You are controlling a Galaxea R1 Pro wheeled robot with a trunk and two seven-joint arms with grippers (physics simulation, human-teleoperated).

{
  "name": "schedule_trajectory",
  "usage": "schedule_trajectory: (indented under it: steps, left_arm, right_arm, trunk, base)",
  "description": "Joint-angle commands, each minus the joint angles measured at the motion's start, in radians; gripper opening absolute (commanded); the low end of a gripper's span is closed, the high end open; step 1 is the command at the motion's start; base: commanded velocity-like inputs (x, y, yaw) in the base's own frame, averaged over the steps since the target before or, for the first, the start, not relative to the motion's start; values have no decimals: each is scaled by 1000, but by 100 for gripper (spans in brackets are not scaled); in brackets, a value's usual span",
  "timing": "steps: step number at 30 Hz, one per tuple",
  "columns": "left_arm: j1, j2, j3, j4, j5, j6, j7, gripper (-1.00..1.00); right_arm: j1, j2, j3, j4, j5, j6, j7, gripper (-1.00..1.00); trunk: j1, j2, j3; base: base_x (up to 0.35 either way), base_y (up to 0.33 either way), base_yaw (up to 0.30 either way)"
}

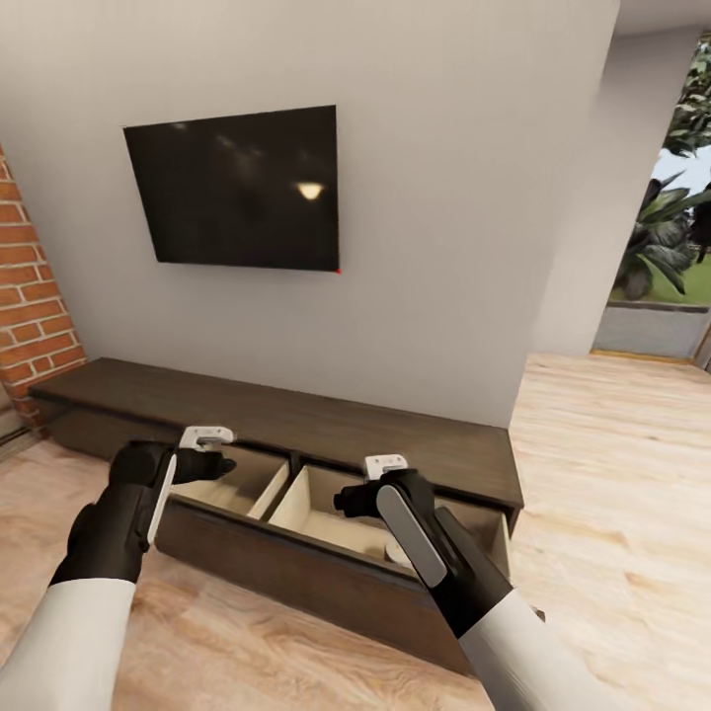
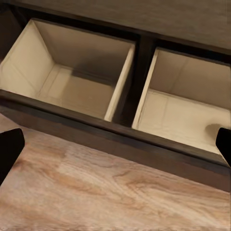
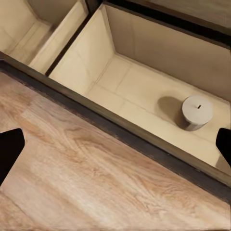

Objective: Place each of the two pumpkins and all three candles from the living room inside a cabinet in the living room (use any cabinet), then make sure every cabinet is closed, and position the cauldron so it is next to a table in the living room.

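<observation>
Head view: I am facing the long low cabinet (image 1: pixel 296 420) along the pale wall, below the black TV (image 1: pixel 237 188); a brick column (image 1: pixel 30 296) is standing at the cabinet's far left end. The cabinet's wide front (image 1: pixel 296 568) is standing pulled out, exposing two beige compartments. My left gripper (image 1: pixel 205 450) is hovering over the left compartment, my right gripper (image 1: pixel 367 486) over the right one; a pale edge of a candle (image 1: pixel 397 555) is peeking out beside the right forearm.

Left wrist view: I am looking down into both compartments across the front rail (image 2: pixel 120 139), plank floor (image 2: pixel 96 192) below. Both dark fingertips (image 2: pixel 9 149) are sitting at opposite picture edges, so the jaws are spread wide, holding nothing.

Right wrist view: a short grey-white candle (image 3: pixel 197 111) is standing upright on the right compartment's floor, towards its back wall, apart from the front rail. The fingertips (image 3: pixel 9 147) are likewise spread wide and empty.
</observation>
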Motion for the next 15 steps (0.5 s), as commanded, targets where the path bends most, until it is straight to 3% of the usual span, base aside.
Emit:
schedule_trajectory:
  steps: [1, 15]
  left_arm:
    - [-1, 0, 1, -1, -11, 3, -10, 100]
    - [-1, 3, 3, -4, -11, 3, -10, 100]
  right_arm:
    - [-1, 0, 1, -1, -9, 2, -10, 100]
    - [-1, 0, 36, -2, -10, -1, -10, 100]
  trunk:
    - [-5, 7, 2]
    - [-58, 105, 38]
  base:
    - [-302, 0, 273]
    - [-320, 0, 273]
